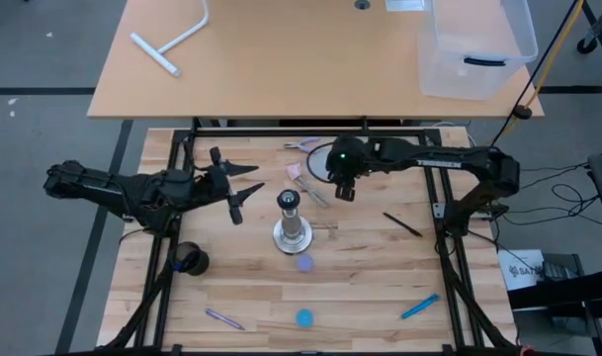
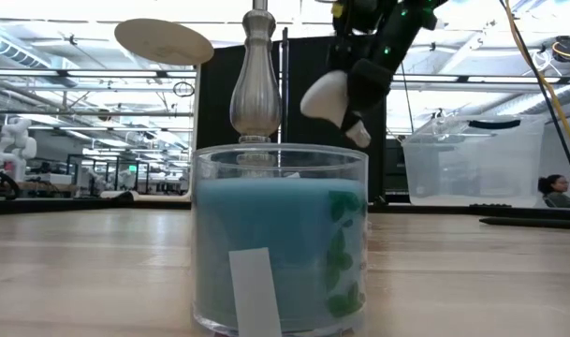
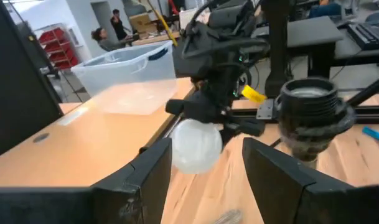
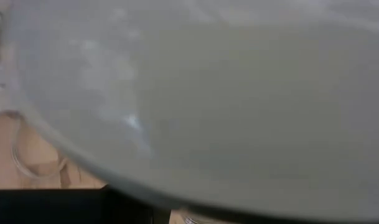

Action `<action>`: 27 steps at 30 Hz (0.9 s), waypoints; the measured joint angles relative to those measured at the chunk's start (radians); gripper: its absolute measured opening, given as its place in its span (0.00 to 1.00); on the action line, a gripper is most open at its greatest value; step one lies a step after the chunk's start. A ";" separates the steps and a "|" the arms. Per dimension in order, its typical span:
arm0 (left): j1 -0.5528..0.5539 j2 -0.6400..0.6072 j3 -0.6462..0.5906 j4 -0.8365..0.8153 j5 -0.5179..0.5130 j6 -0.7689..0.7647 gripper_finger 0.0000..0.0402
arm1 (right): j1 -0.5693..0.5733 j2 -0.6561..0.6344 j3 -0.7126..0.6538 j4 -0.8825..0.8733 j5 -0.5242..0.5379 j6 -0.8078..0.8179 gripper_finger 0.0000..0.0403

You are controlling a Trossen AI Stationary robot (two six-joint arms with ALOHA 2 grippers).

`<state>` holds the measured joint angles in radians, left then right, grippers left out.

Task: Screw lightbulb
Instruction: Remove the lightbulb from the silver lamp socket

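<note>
The right gripper [image 3: 217, 109] is pinching the lightbulb [image 3: 195, 146], probably around its globe, in mid-air at centre frame beside the socket stand [image 3: 310, 115], holding a light, slippery, fragile glass thing, while the left gripper [image 1: 239, 188] is waiting spread.

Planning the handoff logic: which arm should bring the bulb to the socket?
Right: the right gripper holds the lightbulb near the socket stand. The left gripper is open and empty.

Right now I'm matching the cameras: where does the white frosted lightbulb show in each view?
High: just left of the right gripper, right of the silvery socket stand.
Low: white frosted lightbulb upper centre, right of the stand.
Left wrist: centre, left of the stand's socket.
Right wrist: fills the picture.
</note>
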<state>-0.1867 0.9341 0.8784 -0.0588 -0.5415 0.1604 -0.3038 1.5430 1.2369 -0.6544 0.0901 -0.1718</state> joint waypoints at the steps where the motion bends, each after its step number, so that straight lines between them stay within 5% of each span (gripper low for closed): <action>1: 0.002 -0.006 -0.009 0.002 0.000 -0.002 0.50 | 0.000 0.014 0.000 -0.004 -0.005 0.000 0.40; 15: 0.004 -0.354 -0.355 0.160 0.004 -0.055 0.50 | -0.030 0.214 0.000 -0.029 -0.062 -0.034 0.40; 27: 0.004 -0.391 -0.434 0.195 0.007 -0.095 0.50 | -0.090 0.342 0.000 -0.065 -0.070 -0.049 0.40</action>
<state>-0.1825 0.5428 0.4442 0.1364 -0.5346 0.0654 -0.3942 1.8847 1.2366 -0.7198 0.0196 -0.2203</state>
